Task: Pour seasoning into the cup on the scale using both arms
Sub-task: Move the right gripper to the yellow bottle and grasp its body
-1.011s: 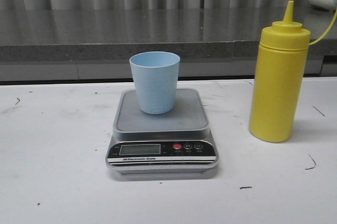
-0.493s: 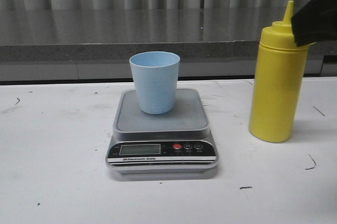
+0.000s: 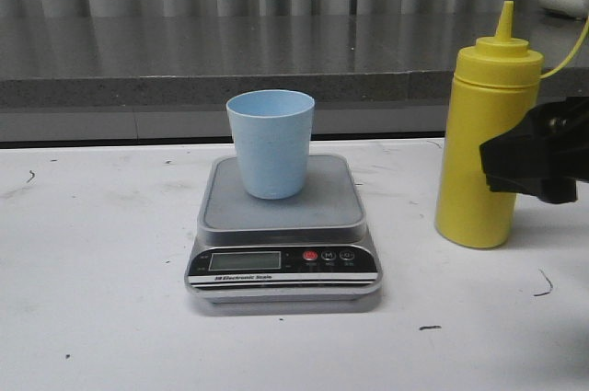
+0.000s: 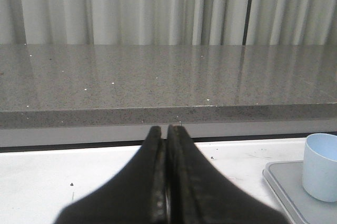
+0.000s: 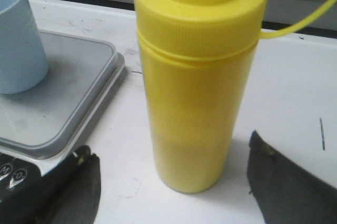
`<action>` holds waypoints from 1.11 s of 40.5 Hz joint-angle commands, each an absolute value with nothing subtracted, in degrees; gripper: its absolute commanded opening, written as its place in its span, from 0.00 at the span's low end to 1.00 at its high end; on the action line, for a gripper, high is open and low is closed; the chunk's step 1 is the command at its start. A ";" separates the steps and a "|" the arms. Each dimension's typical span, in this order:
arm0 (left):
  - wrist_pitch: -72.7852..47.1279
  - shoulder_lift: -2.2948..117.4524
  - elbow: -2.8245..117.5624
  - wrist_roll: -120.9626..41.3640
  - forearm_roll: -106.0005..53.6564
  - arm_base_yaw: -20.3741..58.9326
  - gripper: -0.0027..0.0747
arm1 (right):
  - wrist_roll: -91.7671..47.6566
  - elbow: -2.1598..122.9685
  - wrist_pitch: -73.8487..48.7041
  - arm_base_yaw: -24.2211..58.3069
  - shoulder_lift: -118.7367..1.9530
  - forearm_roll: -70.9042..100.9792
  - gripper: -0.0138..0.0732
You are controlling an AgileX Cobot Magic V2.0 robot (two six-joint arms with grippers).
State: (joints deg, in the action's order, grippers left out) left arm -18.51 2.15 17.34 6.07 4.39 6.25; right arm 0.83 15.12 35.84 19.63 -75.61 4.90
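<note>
The pale blue cup (image 3: pixel 271 143) stands upright on the grey scale (image 3: pixel 283 225) at the table's middle. The yellow seasoning bottle (image 3: pixel 486 133) stands upright to the right of the scale. My right gripper (image 3: pixel 538 163) is at the right edge beside the bottle, about mid-height. In the right wrist view it is open (image 5: pixel 171 168), its fingers wide on either side of the bottle (image 5: pixel 197 87), not touching it. My left gripper (image 4: pixel 165 132) shows only in the left wrist view, shut and empty, left of the scale (image 4: pixel 289 187) and cup (image 4: pixel 321 166).
A grey stone ledge (image 3: pixel 184 60) and curtains run along the back of the white table (image 3: pixel 92 271). A yellow cord (image 3: pixel 571 55) hangs behind the bottle at the far right.
My right gripper has come down from near the bottle's top at the upper right to mid-height beside the bottle. One second ago it was out of view. Cup, scale and bottle have not moved.
</note>
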 commanded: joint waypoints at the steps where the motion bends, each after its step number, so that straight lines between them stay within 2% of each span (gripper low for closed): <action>1: -13.73 2.85 18.75 6.68 4.12 6.14 0.01 | 1.12 16.13 47.65 19.74 -79.79 5.07 0.84; 15: -13.73 2.85 18.75 6.68 4.12 6.14 0.01 | 8.60 16.13 73.30 19.74 -98.35 5.07 0.84; 24: -13.73 2.85 18.75 6.68 4.12 6.14 0.01 | 9.60 17.41 73.70 19.74 -103.23 5.61 0.84; 45: -13.73 2.85 18.75 6.68 4.02 6.14 0.01 | 9.60 21.06 73.70 19.66 -103.30 7.58 0.84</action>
